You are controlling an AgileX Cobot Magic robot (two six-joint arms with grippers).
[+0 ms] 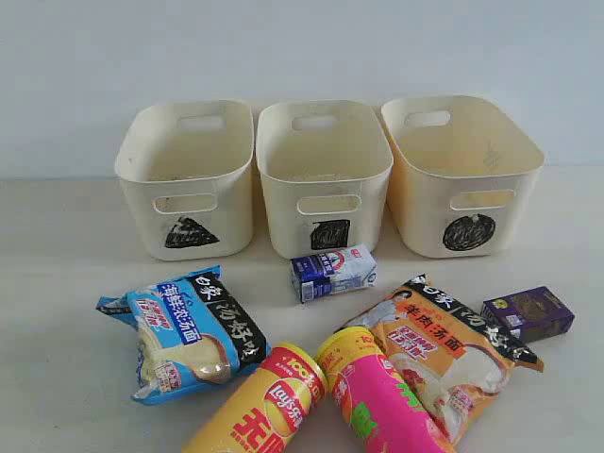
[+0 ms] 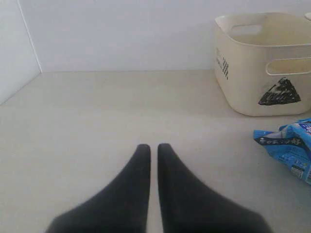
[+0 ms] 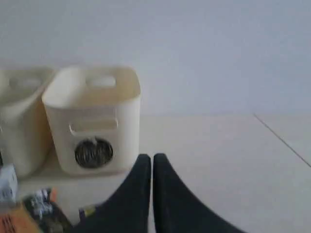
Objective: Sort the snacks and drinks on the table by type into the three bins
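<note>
Nearest lie the yellow-red tube (image 1: pixel 260 406) and the pink tube (image 1: pixel 377 401), side by side between the blue packet (image 1: pixel 184 330) and the orange packet (image 1: pixel 444 354). Beyond them, the blue-and-white carton (image 1: pixel 332 272) lies just before the square bin (image 1: pixel 283 203), and the purple carton (image 1: pixel 527 313) sits near the circle bin (image 1: pixel 415 208). The triangle bin (image 1: pixel 231 212) stands on the left. The left gripper (image 2: pixel 153 148) and the right gripper (image 3: pixel 148 158) are pressed together, holding nothing, over the counter (image 1: pixel 57 264).
</note>
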